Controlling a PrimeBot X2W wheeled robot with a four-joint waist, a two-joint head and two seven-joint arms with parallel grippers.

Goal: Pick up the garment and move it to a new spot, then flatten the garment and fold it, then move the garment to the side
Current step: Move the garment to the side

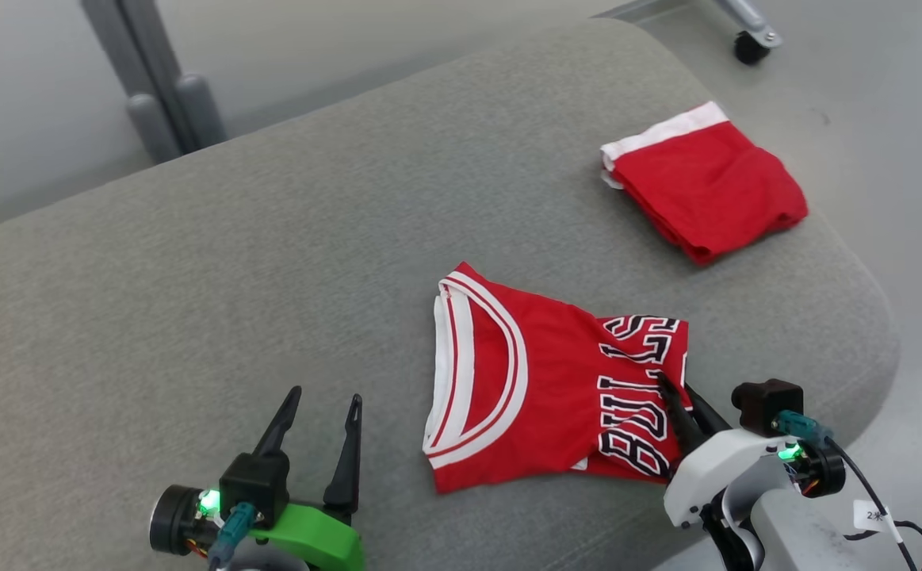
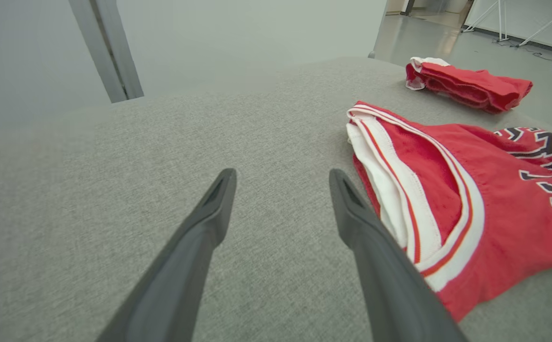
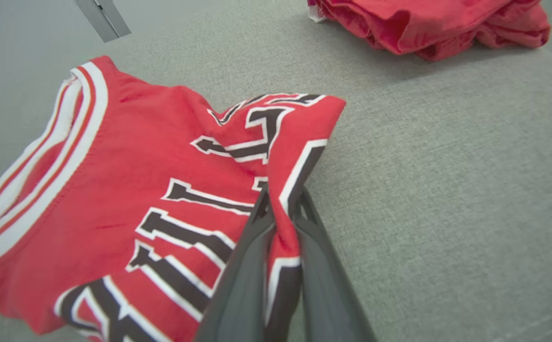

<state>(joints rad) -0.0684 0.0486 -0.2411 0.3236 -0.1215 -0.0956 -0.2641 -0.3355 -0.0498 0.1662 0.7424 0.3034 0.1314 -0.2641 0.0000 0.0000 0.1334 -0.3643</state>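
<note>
head view: jersey (image 1: 540,381) seemingly between fingers (image 1: 679,419)

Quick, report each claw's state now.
Left claw: open, holding nothing.
Right claw: closed on the lettered edge of the red jersey.

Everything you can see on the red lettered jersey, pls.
The jersey is red fabric with white-and-red striped trim around an opening on its left side and black, white-edged lettering on the right. It lies folded, slightly rumpled, on the grey cushion. The right gripper has its fingers shut on a pinched-up fold at the lettered edge. The left gripper is open, beside it, not touching.
</note>
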